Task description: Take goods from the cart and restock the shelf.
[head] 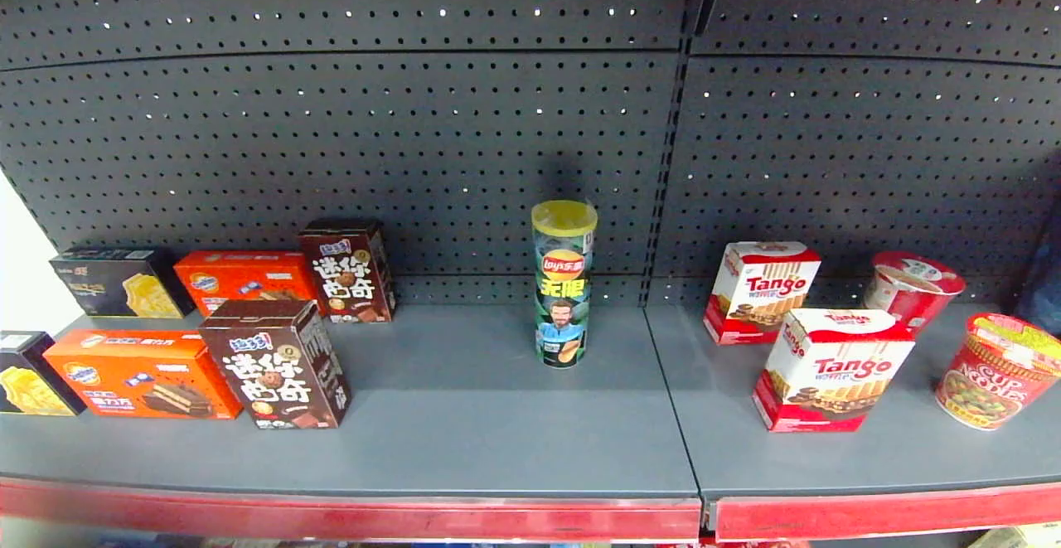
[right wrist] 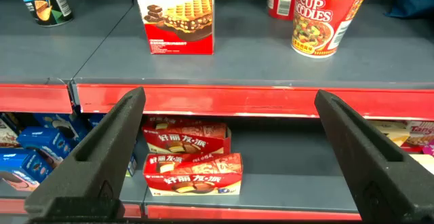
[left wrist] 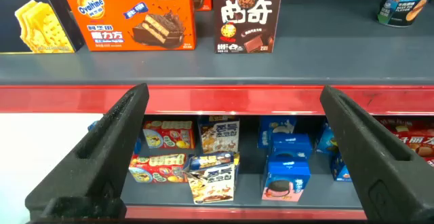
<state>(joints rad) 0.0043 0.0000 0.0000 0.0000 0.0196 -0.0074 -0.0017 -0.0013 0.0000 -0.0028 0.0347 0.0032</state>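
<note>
Upright cylindrical can [head: 564, 283], smooth grey shelf [head: 464, 424]

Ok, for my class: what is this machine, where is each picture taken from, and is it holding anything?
It is a two-armed robot restocking a shop. The wide picture comes from a camera on its head, looking down at the grey shelf. There stand snack boxes on the left, a tall chip can in the middle, and wafer boxes with noodle cups on the right. The other two pictures come from cameras on its wrists. The black prongs are the fingers of the left hand and the right hand. Both are open and hold nothing, in front of the shelf's red edge.
</note>
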